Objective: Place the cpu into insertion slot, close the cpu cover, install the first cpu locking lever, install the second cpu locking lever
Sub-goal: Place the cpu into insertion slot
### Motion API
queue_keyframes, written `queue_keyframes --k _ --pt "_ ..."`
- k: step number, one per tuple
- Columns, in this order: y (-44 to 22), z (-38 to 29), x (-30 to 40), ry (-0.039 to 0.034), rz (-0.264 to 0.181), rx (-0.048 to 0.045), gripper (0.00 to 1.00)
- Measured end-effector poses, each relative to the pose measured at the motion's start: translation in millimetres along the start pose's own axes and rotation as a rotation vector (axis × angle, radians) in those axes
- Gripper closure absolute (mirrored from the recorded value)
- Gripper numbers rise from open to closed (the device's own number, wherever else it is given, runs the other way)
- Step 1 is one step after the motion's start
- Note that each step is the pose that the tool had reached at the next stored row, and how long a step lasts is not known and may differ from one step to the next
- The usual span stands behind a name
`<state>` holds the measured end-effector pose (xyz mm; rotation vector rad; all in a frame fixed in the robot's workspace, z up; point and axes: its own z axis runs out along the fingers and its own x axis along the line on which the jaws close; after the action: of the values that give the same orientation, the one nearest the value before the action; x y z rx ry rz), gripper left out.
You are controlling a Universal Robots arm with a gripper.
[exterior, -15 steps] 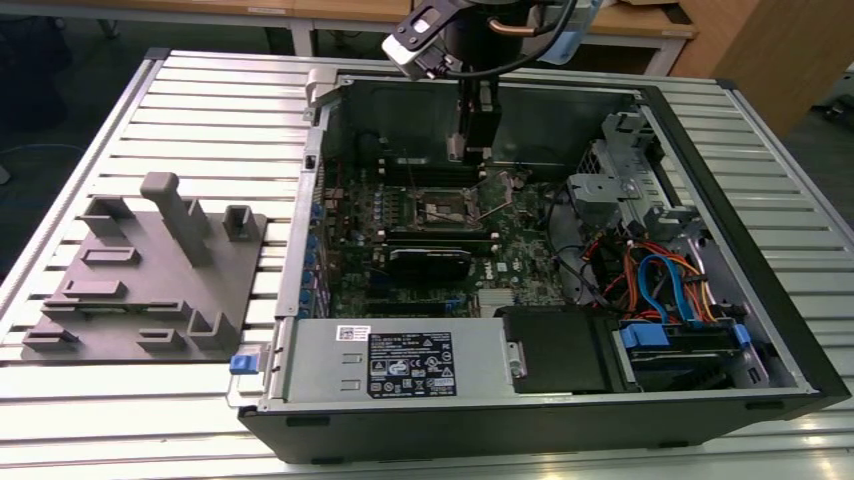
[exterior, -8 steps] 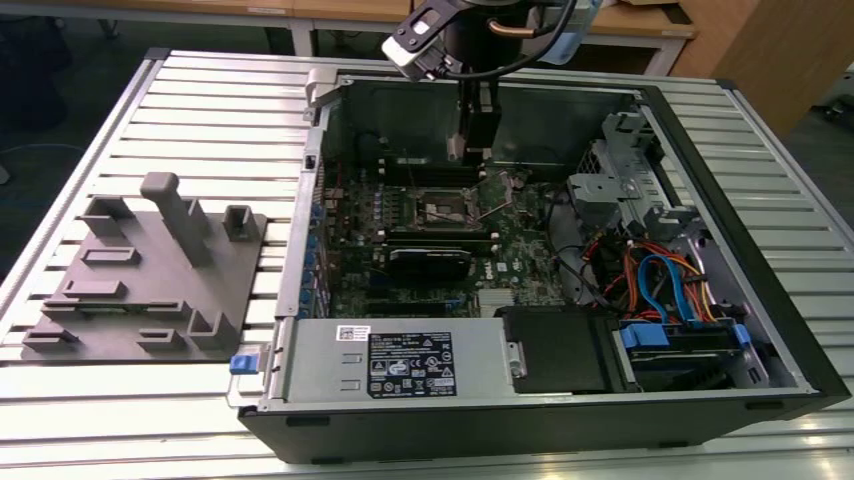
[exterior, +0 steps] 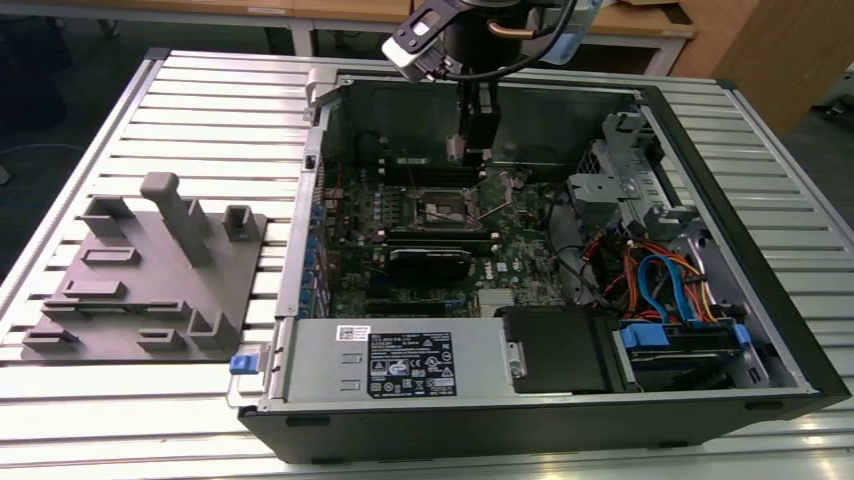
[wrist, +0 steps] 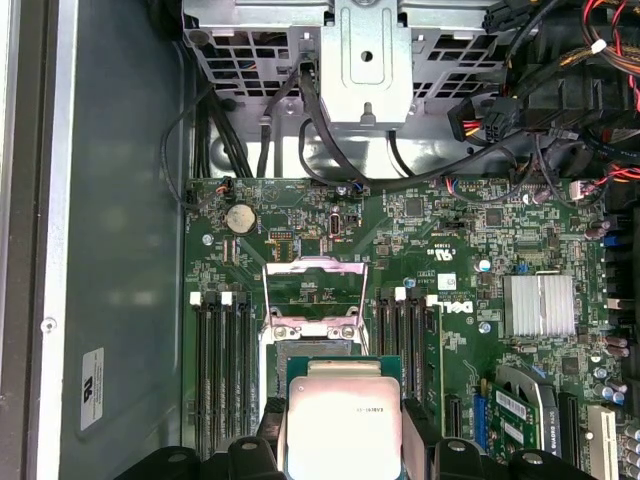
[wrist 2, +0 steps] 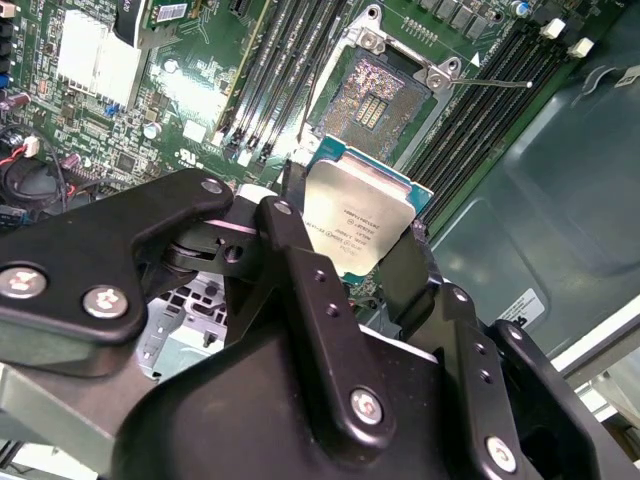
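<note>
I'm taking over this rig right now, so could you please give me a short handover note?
The gripper is shut on the cpu, held close to the insertion slot, not seated.
The slot is open and empty.
The cpu cover stands swung up.
Done: cpu picked up.
Left: seat the cpu, close the cover, install both locking levers.
</note>
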<state>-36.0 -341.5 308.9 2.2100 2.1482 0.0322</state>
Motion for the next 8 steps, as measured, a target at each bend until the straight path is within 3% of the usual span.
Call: queue_keyframes --k 8 --pt "-0.1 0.5 2.4 0.0001 0.0 0.0 0.46"
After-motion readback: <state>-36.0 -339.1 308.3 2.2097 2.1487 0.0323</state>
